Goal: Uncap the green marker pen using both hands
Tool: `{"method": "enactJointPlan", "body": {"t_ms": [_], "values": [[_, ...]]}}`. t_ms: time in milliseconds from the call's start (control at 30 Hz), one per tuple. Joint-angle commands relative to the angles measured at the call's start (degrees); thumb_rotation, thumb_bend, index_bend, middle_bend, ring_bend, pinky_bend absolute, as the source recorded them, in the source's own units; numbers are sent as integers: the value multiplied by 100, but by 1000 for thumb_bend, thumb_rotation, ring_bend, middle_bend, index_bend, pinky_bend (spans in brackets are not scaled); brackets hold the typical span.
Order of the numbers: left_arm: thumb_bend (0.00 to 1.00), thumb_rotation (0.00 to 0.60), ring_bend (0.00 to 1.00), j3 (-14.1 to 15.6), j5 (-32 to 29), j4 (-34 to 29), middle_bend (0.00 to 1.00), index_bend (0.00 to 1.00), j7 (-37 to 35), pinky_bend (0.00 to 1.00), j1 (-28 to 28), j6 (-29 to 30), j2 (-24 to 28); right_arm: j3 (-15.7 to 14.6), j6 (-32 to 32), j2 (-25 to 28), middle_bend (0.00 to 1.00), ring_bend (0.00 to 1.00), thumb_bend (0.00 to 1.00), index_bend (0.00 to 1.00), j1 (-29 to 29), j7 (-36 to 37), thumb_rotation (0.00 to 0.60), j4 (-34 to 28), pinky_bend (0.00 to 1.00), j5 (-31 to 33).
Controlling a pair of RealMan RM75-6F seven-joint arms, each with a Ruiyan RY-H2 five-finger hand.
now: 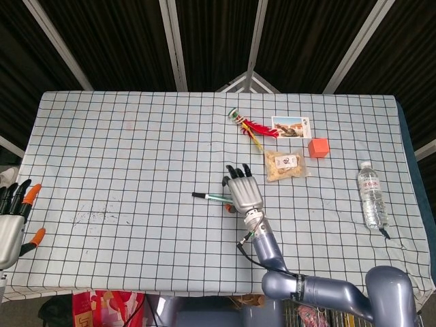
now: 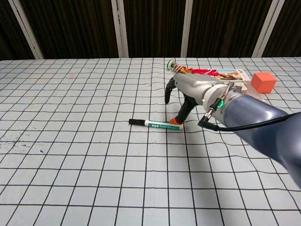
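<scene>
Green and white, the marker pen (image 2: 156,125) is lying flat near the middle of the checked tablecloth (image 1: 136,157), its black cap pointing to the robot's left. Over its right end the right hand (image 1: 244,193) is hovering with fingers spread and holding nothing, its orange-tipped thumb (image 2: 175,121) reaching down right at the pen's barrel. At the table's near left corner the left hand (image 1: 13,221) is hovering with fingers apart, also holding nothing.

Head view looks down from above; chest view low, both sharing the table (image 1: 122,157).
</scene>
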Motion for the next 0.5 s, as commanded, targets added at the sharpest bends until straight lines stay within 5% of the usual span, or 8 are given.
{"method": "enactJointPlan", "body": {"t_ms": [33,500], "values": [[381,600,0,-27,-28,-1,12,100,7,11,-17,8,-5,29,-108,-209,127,161,240,397,162,75,600,305,40,188],[382,600,0,-59,-161,36,12,101,57,11,-69,-4,-33,-114,-342,-598,127,166,240,465,351,488,600,1087,40,276]]}}
